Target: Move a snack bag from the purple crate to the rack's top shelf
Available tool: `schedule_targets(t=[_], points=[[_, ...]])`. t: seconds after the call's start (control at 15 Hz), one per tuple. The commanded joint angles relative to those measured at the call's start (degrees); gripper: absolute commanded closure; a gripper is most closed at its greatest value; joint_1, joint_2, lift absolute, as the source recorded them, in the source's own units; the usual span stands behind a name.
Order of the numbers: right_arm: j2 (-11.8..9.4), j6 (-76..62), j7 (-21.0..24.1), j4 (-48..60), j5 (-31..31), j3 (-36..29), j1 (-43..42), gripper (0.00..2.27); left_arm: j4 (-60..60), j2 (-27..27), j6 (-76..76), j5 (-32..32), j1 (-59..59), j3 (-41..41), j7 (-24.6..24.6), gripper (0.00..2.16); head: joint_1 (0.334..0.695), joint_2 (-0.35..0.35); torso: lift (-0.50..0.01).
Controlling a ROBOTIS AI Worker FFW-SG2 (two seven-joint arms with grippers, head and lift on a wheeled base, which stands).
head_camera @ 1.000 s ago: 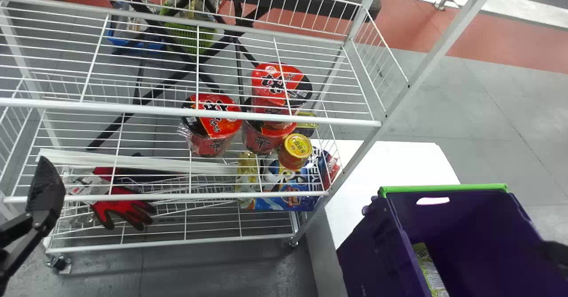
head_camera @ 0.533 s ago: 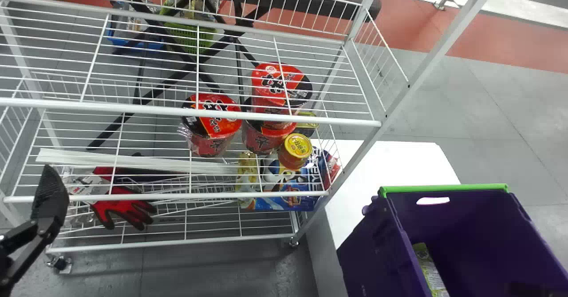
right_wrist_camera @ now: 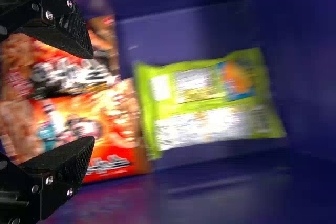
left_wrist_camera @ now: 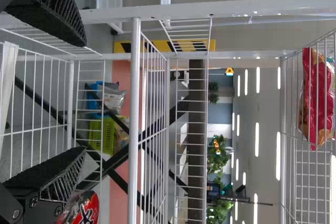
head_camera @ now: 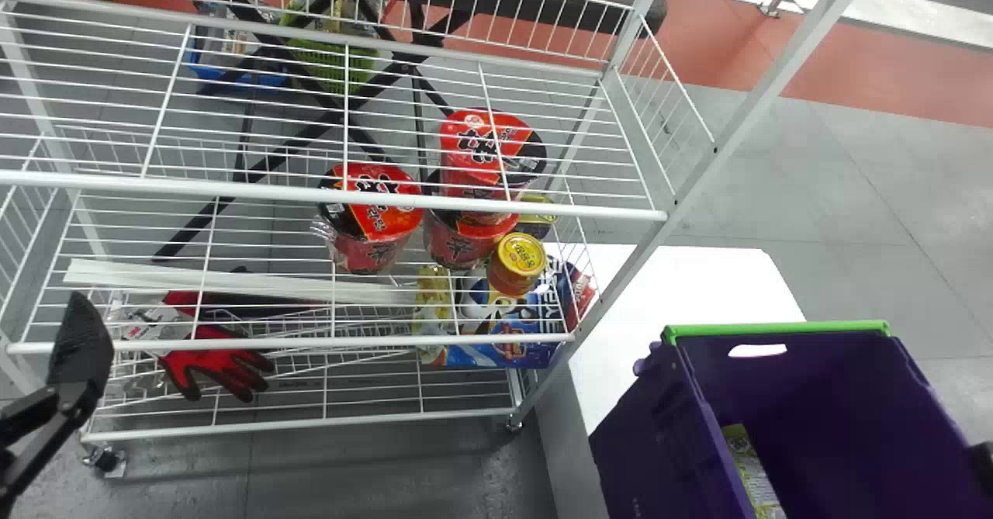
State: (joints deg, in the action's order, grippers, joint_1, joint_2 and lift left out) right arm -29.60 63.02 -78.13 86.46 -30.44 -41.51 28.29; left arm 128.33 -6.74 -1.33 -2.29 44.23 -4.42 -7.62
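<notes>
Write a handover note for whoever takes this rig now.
Left gripper: jaws open, empty, by the rack.
Right gripper: jaws open, over two orange-red bags.
Crate: those, plus a green bag.
Done: a red bag lies on a high shelf; its origin unclear.
Left: if it doesn't count, grip a crate bag, lift, place on top shelf.

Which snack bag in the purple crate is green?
The bright green bag, lying beyond the tips of the right gripper. The other two bags are mostly orange and red, side by side, nearer the gripper.
</notes>
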Motion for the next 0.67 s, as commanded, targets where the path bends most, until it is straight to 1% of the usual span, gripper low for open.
schedule_targets(t=[0.0, 0.13, 0.33, 0.6], points=[[-0.55, -1.89, -0.19, -4.55, -0.14, 1.69, -0.08, 0.32, -0.36, -0.02, 0.06, -0.61, -0.55, 0.47, 0.06, 0.11, 0.695, -0.35, -0.444], [-0.55, -3.29, -0.19, -7.45, -1.28, 3.63, -0.08, 0.32, -0.27, -0.02, 0.24, -1.57, -0.72, 0.82, 0.5, 0.11, 0.695, -0.35, -0.444], [-0.99, -3.65, -0.19, -9.38, -3.39, 4.5, 0.01, 0.32, -0.36, -0.02, 1.29, -2.19, -1.16, 0.91, 0.59, 0.11, 0.695, -0.35, -0.444], [-0.99, -5.05, -0.19, -13.6, -5.5, 7.23, 0.19, 0.32, -0.98, -0.11, 1.64, -3.51, -1.95, 2.23, 1.03, 0.11, 0.695, -0.35, -0.444]])
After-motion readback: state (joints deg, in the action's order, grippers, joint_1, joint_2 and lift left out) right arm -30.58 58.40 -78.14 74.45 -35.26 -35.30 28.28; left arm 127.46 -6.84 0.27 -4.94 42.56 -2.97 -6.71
